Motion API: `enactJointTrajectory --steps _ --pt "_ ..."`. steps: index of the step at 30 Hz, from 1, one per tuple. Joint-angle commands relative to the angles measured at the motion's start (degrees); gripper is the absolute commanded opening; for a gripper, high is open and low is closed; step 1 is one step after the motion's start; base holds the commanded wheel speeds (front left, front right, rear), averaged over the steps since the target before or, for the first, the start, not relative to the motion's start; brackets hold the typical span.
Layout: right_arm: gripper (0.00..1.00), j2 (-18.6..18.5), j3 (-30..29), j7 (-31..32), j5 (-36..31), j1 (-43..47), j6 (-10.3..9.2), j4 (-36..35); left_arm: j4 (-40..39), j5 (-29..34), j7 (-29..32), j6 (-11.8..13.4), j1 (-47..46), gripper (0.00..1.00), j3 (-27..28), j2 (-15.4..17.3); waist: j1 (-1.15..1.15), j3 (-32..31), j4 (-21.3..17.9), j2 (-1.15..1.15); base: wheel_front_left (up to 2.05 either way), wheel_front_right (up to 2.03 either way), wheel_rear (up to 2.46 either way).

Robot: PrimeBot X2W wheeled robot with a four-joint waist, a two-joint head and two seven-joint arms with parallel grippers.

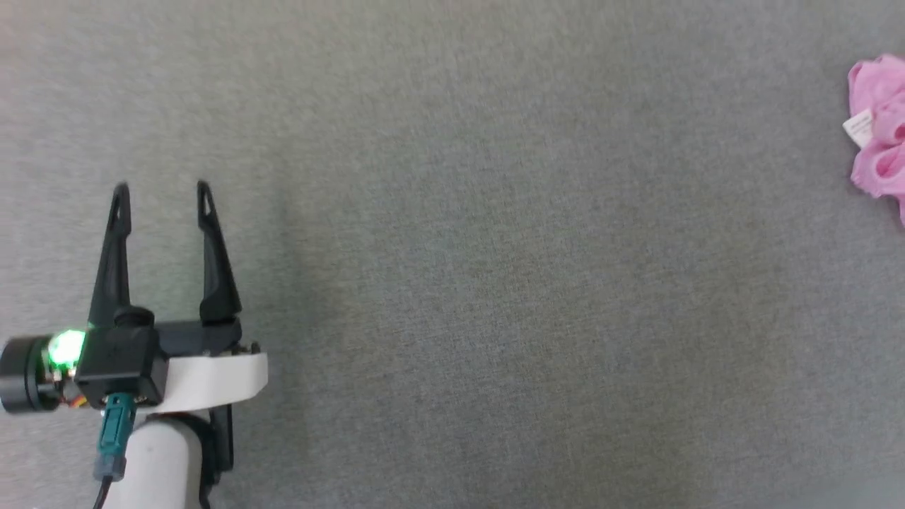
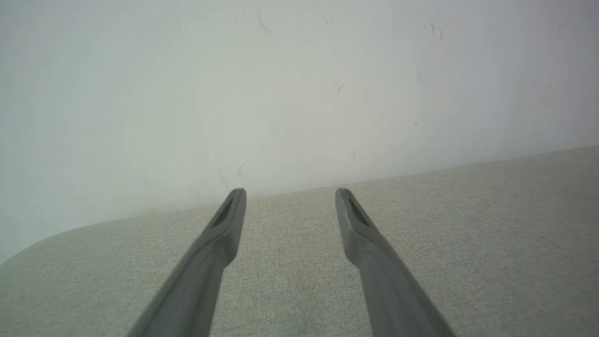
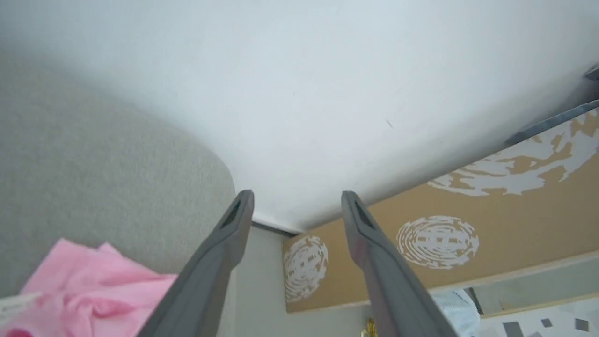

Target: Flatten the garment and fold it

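Observation:
The pink garment (image 1: pixel 879 131) lies bunched at the far right edge of the grey cloth surface, a small white label (image 1: pixel 859 128) showing on its left side. My left gripper (image 1: pixel 162 189) stands open at the lower left, far from it, with nothing between its fingers; the left wrist view shows the same open gripper (image 2: pixel 290 193) over bare cloth. In the right wrist view my right gripper (image 3: pixel 297 195) is open, lifted clear of the garment (image 3: pixel 89 290), which lies crumpled at the lower left beside the left finger, apart from it.
The grey fabric surface (image 1: pixel 452 268) spreads wide between my left gripper and the garment. A white wall (image 2: pixel 281 93) rises behind its rounded far edge. Past the surface's right end, a tan panel with white swirl marks (image 3: pixel 437 241) stands below.

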Motion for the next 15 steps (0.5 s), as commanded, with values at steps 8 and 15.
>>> enactJointTrajectory --steps 8,15 --pt "1.00 17.9 -14.6 -10.5 -6.5 8.0 -0.13 -19.4 3.1 -1.7 -0.3 -0.1 4.2 1.00 1.1 -1.7 0.01 -11.1 5.7 0.00 0.00 0.00 0.00" --pt "1.00 29.9 -16.0 -10.5 -2.7 20.3 -0.13 -34.9 4.9 -1.7 -0.3 -0.9 6.3 1.00 1.1 -2.9 0.01 -15.7 9.2 0.00 0.00 0.00 0.00"
